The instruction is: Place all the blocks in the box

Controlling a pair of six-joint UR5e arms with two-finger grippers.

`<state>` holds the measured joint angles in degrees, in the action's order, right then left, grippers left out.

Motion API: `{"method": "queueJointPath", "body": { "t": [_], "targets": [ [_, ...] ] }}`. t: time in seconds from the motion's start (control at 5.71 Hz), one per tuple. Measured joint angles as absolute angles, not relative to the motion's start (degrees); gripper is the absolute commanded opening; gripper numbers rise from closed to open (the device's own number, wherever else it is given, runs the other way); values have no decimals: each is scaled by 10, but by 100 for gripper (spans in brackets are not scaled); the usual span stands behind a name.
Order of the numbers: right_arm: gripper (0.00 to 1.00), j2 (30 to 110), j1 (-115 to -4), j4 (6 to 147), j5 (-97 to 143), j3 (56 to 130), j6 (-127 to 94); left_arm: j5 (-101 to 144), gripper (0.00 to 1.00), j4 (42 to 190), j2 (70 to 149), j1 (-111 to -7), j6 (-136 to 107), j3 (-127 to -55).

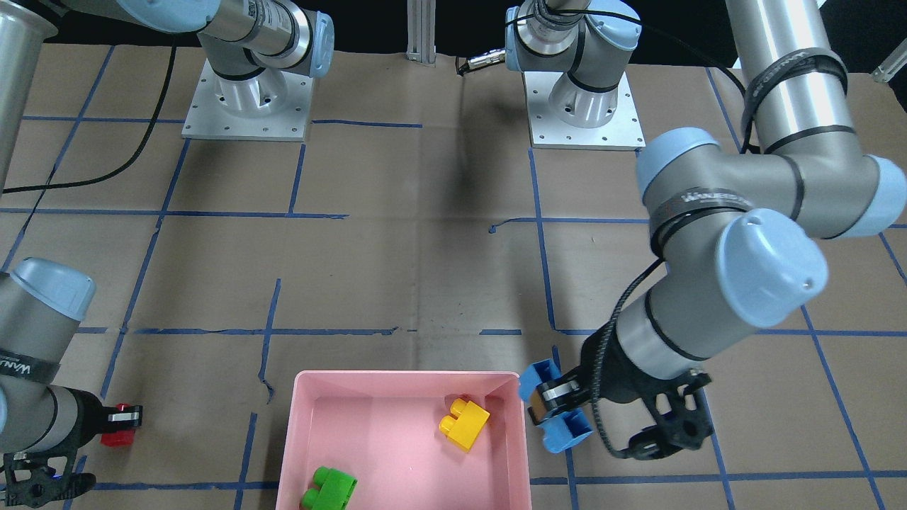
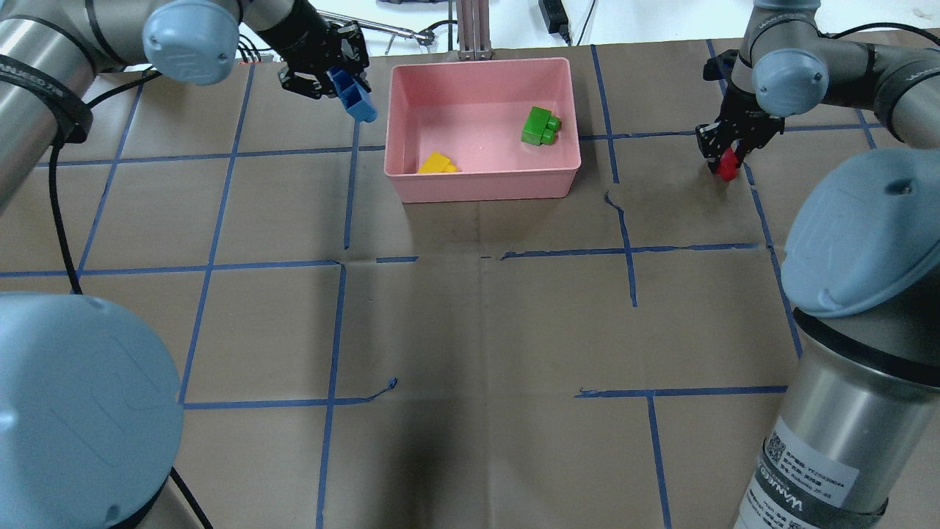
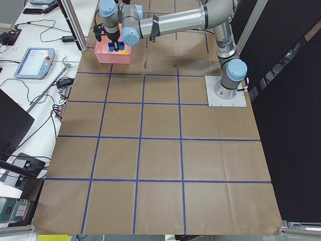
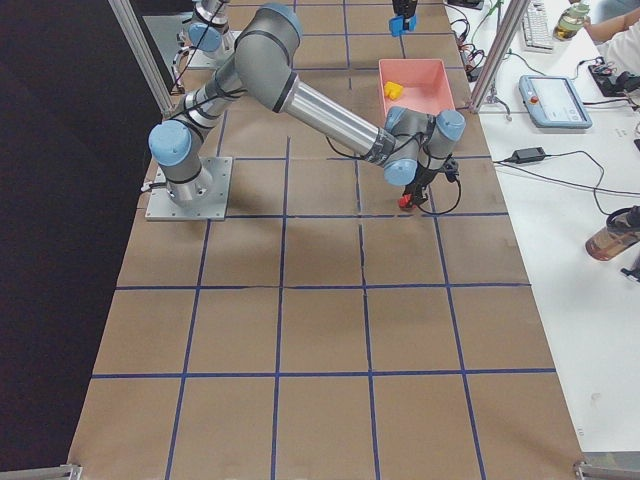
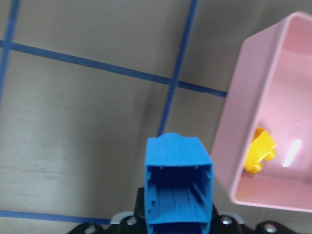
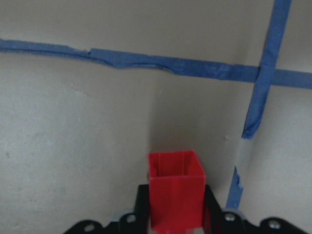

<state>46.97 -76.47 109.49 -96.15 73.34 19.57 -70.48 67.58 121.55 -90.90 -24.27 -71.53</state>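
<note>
The pink box point(image 2: 481, 180) stands at the far middle of the table and holds the green block point(image 2: 540, 126) and the yellow block point(image 2: 438, 164). My left gripper point(image 2: 339, 82) is shut on the blue block point(image 2: 355, 98), held above the table just left of the box; in the left wrist view the blue block point(image 5: 178, 183) sits between the jaws with the box wall point(image 5: 253, 107) at the right. My right gripper point(image 2: 727, 163) is closing on the red block point(image 2: 728, 169), right of the box, just above the table; the red block also shows in the right wrist view point(image 6: 175, 187).
Brown paper with blue tape lines point(image 2: 485, 257) covers the table. The two arm bases point(image 1: 244, 99) point(image 1: 584, 99) stand at the robot's side. A metal post point(image 2: 470, 29) rises just behind the box. Cables and a teach pendant point(image 4: 555, 100) lie beyond the far edge.
</note>
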Motion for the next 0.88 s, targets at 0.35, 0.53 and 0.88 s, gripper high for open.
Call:
{"method": "queueJointPath", "body": {
  "t": [0.35, 0.53, 0.88],
  "targets": [
    [28, 479, -765, 1089, -961, 719, 197, -697, 98, 559, 1260, -957, -325, -718],
    [28, 492, -765, 1066, -959, 695, 194, -699, 99, 541, 1269, -965, -339, -721],
    [29, 511, -774, 947, -944, 602, 166, -717, 99, 569, 1249, -965, -338, -730]
  ]
}}
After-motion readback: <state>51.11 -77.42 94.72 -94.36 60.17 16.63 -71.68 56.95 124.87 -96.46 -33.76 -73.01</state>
